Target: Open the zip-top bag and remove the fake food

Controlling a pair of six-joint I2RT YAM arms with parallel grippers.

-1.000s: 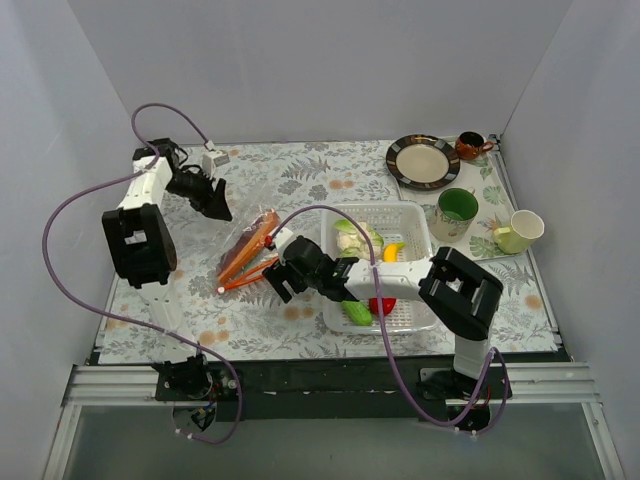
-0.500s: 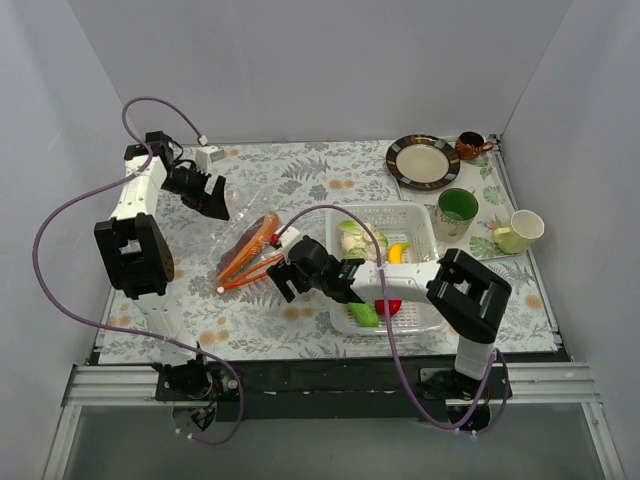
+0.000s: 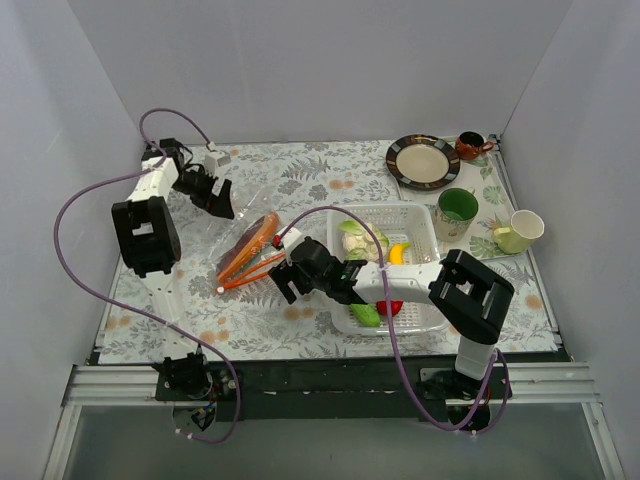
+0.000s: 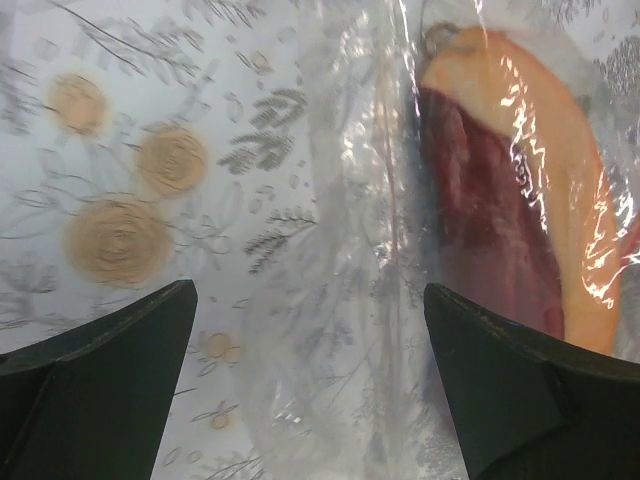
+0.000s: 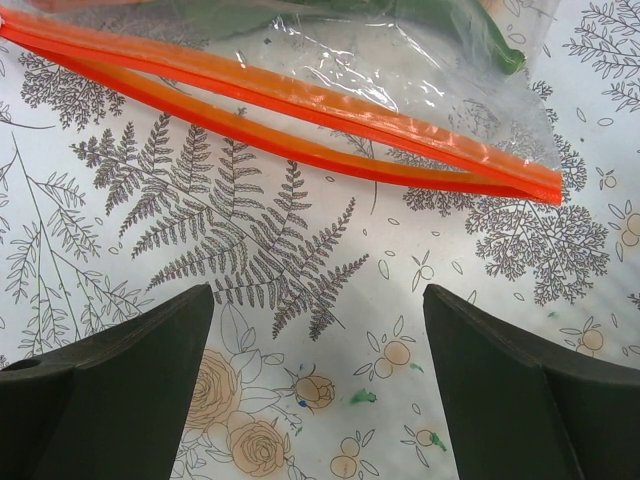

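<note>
While left gripper (image 4: 307,290), right gripper (image 5: 316,292) gape, crinkly zip-top bag (image 5: 400,60) lies mouth parted, fake food (image 4: 510,200) inside.

bare tablecloth (image 5: 250,230) between right hand (image 5: 318,300) and zip-top bag (image 5: 400,60) mouth, tray (image 3: 420,215) just right, left hand (image 4: 310,295) over bag's far end

Bright, even light; glare streaks the zip-top bag (image 4: 360,200).

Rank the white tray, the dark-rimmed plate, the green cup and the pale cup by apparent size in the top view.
1. White tray
2. Plate
3. Green cup and pale cup: they look about alike, so I leave them unranked.
</note>
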